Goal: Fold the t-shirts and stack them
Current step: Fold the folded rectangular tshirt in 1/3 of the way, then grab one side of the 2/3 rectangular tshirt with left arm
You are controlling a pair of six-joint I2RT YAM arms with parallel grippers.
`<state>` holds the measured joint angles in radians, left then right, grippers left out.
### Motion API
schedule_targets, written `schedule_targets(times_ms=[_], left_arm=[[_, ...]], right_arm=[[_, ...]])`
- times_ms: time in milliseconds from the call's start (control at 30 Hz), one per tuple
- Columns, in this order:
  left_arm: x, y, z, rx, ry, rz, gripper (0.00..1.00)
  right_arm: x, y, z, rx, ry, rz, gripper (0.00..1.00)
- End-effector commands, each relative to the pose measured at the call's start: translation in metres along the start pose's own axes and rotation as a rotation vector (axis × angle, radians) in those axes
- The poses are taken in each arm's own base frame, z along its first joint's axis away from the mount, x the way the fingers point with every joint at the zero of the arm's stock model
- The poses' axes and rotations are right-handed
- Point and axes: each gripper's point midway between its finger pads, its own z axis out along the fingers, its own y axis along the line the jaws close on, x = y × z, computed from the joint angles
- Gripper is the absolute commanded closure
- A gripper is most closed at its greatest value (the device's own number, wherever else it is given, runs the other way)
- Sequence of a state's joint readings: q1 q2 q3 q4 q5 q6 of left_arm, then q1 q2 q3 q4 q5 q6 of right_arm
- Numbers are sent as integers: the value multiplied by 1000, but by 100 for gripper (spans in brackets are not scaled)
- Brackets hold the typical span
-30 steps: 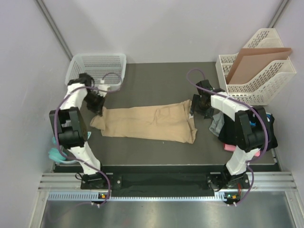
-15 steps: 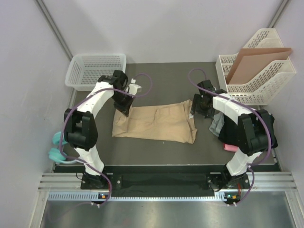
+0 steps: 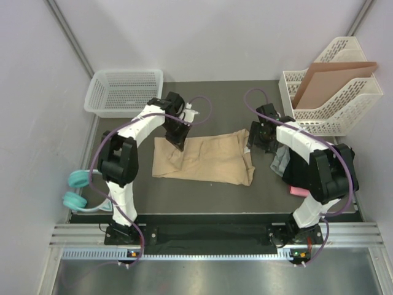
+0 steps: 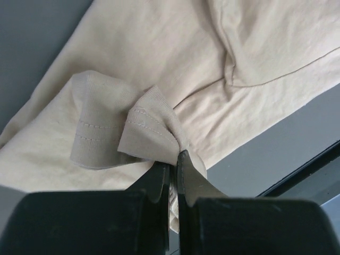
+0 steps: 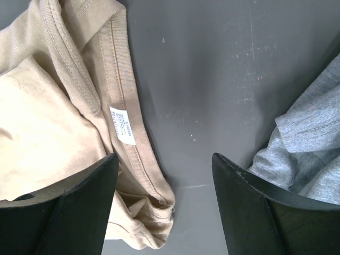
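A tan cloth t-shirt (image 3: pixel 209 161) lies crumpled across the middle of a dark grey table mat (image 3: pixel 215 104). Its left end is doubled over on itself.

The left gripper (image 3: pixel 178 140) is over the shirt's left part. In the left wrist view (image 4: pixel 172 162) its jaws are pinched together on a small fold of stitched hem. The rest of the shirt (image 4: pixel 159 58) spreads away toward the top of the frame, and bare mat shows at the upper left and lower right.

The right gripper (image 3: pixel 261 139) hovers just beside the shirt's right edge. In the right wrist view (image 5: pixel 164 159) its jaws stand wide apart and hold nothing. They straddle bare mat (image 5: pixel 212 74), with the shirt's ribbed collar and a white label (image 5: pixel 123 126) on the left. The edge of a grey t-shirt (image 5: pixel 313 138) shows on the right.

From above, that grey shirt (image 3: pixel 280 161) lies heaped at centre right, partly under the right arm. A bit of pink cloth (image 3: pixel 297 192) pokes out below it.

A white mesh plastic basket (image 3: pixel 126 92) sits at the upper left. A white slotted file rack (image 3: pixel 334 114) holding a brown cardboard sheet (image 3: pixel 331 78) sits at the upper right. Open mat lies between them, and also to the left of the shirt and in a strip below it.
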<state>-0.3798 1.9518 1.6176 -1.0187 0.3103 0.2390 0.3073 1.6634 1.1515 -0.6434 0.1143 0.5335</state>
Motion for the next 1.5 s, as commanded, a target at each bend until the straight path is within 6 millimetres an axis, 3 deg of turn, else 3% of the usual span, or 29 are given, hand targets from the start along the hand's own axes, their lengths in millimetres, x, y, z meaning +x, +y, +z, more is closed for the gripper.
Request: schedule_targets(times_ms=[0,33,100,133,300,400,467,533,567,700,767,867,1100,1467], left_arm=[[-21,-21,12,57,-55,6,79],[-20,-21,15,63,-48,0,60],[-19,-21,18,65,-43,-5,34],[-19,-22,16,64,-47,-3,1],[-31,-32,-16,72,-123,37,1],[-27,-28,-33,60,-162,31,1],[-21,-8,-46,15,-202,3,1],[-3,11,-45,-20,-189,-19,1],[9,29,-47,-39,-181,-64,1],[58,65,-38,-17,-125,-178,1],[70,78,-35,-23,-115,-199,1],[84,82,-23,-17,-83,-211,1],[88,77,1,78,-66,-241,1],[81,81,19,132,-69,-239,1]], right_arm=[[-6,2,-12,-17,-37,0,29],[-7,3,-14,-18,-38,-2,29],[-8,2,-15,-14,-40,-3,29],[-8,2,-16,-12,-42,-6,29],[-11,2,-19,-10,-46,-3,29],[-12,2,-20,-9,-51,-3,29],[-11,1,-21,-4,-50,-2,29],[-11,0,-23,-2,-55,-6,29],[-12,-1,-24,-2,-56,-3,29],[-12,-1,-24,-1,-57,-5,29],[-12,0,-24,-3,-57,-4,29],[-12,1,-24,-6,-58,2,29],[-12,4,-27,-8,-61,2,29],[-11,7,-30,-8,-65,-2,29]])
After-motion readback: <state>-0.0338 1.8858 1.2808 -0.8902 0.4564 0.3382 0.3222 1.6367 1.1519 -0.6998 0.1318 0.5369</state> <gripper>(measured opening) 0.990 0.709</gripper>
